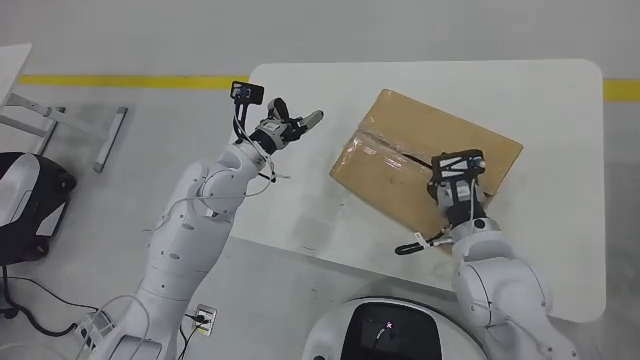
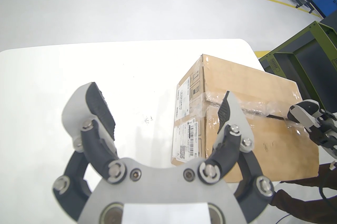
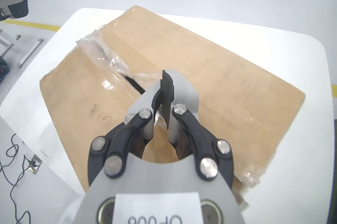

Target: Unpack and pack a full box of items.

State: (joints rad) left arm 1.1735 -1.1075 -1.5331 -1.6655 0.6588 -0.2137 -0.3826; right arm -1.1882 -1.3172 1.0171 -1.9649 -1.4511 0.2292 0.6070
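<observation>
Off the bench to the left: grey floor with a yellow line [image 1: 120,80] running along behind.

Far left of the white bench [image 1: 540,100]: left pincer [image 1: 300,111]. Hangs just inside the bench's left edge, well apart from the box. Released, with black pads [image 2: 101,106] spread wide and nothing between them.

Middle to right: box [image 1: 400,150] of brown cardboard. Sits flat on the bench, turned at an angle to its edges, flaps shut. Bears white labels [image 2: 185,104] on the end facing the left pincer. Carries clear tape [image 3: 105,58] along the top seam (crumpled and lifted at the end nearer the left arm). Shows a dark slit [image 3: 134,84] in that seam, running up to the tips of the right pincer.

On the box, towards its right half in the top view: right pincer [image 3: 165,89]. Rests tips-down on the seam, touching the lid. Clenched, fingers pressed together. Cannot tell whether a shred of tape sits pinched between them or merely lies beside them.

Past the box on the right: more of the bench, ending in rounded corners.
</observation>
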